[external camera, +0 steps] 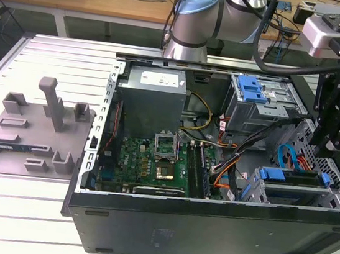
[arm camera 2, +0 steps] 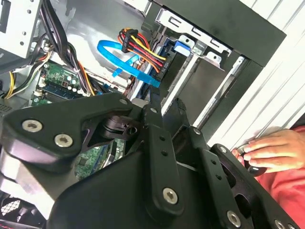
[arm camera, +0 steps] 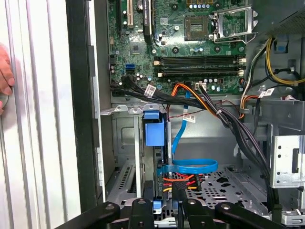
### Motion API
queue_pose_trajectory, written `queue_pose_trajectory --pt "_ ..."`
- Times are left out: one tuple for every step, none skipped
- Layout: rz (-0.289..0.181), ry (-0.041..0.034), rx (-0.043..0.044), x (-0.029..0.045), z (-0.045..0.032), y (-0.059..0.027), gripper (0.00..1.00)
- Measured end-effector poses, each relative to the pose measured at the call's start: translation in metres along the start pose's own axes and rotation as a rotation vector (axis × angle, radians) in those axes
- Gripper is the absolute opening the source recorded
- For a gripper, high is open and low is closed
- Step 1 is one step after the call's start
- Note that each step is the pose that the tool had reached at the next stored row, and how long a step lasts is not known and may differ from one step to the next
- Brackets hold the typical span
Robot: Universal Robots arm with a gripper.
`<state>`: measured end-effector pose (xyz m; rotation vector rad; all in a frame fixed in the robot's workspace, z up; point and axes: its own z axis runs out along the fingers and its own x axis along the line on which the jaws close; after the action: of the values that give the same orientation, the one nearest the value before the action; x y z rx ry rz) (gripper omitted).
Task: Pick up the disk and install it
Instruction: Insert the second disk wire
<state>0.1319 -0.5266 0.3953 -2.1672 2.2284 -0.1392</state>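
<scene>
The disk (external camera: 289, 185) lies in the lower drive bay at the exterior view's right end of the open computer case (external camera: 207, 226), its blue carrier (external camera: 276, 174) facing the motherboard. In the first wrist view the carrier's blue tab (arm camera: 154, 131) stands in the bay, with a blue data cable (arm camera: 190, 166) and coloured power wires close by. My gripper (external camera: 325, 150) hangs above the case's right end, over the disk and apart from it. Its black fingers (arm camera: 141, 210) stand apart with nothing between them; the gripper (arm camera: 164, 212) is open.
A blue bracket (external camera: 253, 88) tops the grey drive cage at the back. The motherboard (external camera: 153, 162) and power supply (external camera: 152, 96) fill the case's left half. A grey fixture (external camera: 31, 134) lies on the table. A person's hand (arm camera 2: 271, 150) rests beside the case.
</scene>
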Motion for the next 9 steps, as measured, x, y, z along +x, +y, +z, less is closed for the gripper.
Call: queue_pose_trajectory --pt "0.000 0.0000 0.0000 0.0000 0.0000 0.0000 0.30" --pt "0.000 0.0001 0.0000 0.0000 0.0000 0.0000 0.28" --pt "0.000 0.0001 0.0000 0.0000 0.0000 0.0000 0.15" --pt "0.000 0.0001 0.0000 0.0000 0.0000 0.0000 0.15" --pt "0.000 0.0001 0.0000 0.0000 0.0000 0.0000 0.11" --pt "0.000 0.0001 0.0000 0.0000 0.0000 0.0000 0.11" --pt "0.000 0.0002 0.0000 0.0000 0.0000 0.0000 0.11" --pt "0.000 0.0002 0.0000 0.0000 0.0000 0.0000 0.11" --pt "0.000 0.0002 0.0000 0.0000 0.0000 0.0000 0.11"
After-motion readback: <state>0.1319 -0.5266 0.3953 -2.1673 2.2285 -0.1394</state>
